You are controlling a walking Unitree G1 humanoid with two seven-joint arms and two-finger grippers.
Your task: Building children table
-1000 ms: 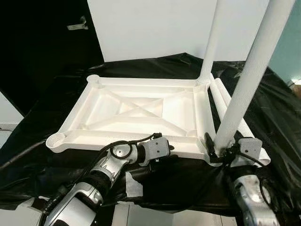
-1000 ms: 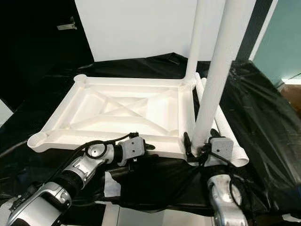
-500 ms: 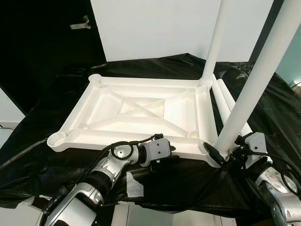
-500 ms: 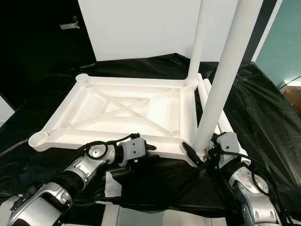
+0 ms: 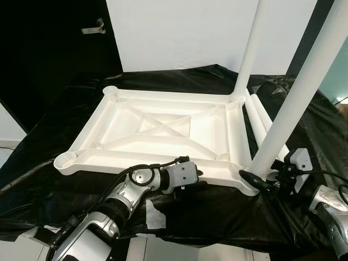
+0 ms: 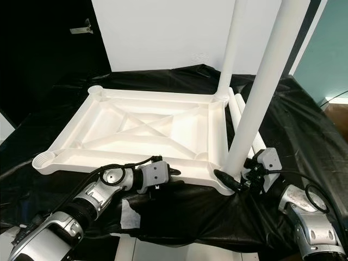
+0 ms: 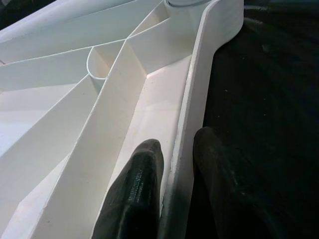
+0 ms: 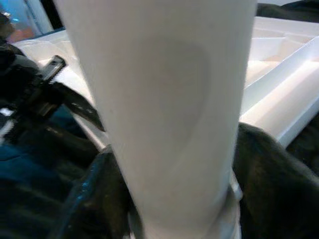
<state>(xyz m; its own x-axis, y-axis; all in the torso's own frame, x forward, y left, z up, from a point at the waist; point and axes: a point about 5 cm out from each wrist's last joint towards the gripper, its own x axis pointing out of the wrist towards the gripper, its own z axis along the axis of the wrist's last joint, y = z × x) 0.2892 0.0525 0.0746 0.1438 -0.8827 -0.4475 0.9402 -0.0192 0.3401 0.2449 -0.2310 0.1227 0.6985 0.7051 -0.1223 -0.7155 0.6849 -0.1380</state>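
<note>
The left tool (image 7: 177, 179) is clamping the frame's (image 5: 157, 128) near rim; the right tool (image 5: 267, 178) is gripping the near leg (image 5: 296, 103) at its base.

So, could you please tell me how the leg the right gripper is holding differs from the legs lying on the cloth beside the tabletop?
The held leg stands upright in the near right corner socket of the tabletop; the spare legs lie flat on the black cloth. The right gripper clamps the held leg's base, while nothing grips the spare legs. All are plain white tubes.
</note>
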